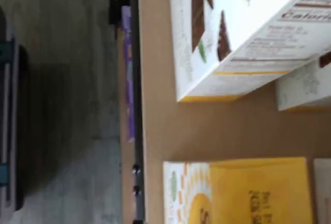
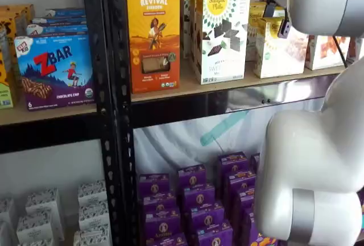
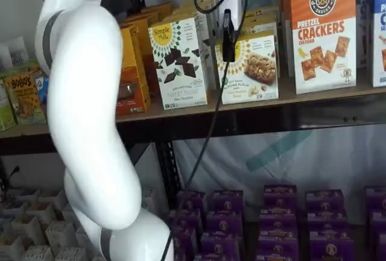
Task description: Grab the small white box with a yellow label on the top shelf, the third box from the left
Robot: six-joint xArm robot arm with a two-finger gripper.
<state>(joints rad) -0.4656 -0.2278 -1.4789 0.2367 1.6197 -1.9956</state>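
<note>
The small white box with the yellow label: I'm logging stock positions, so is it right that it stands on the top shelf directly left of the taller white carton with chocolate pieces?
Not quite. The small white box stands on the top shelf directly right of the taller white carton, not left; both shelf views show this.

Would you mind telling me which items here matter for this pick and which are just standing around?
For the job:
- small white box
- top shelf
- gripper, fingers side-on, state unclear

Just standing around:
- taller white carton
- orange cracker carton
- purple boxes
</note>
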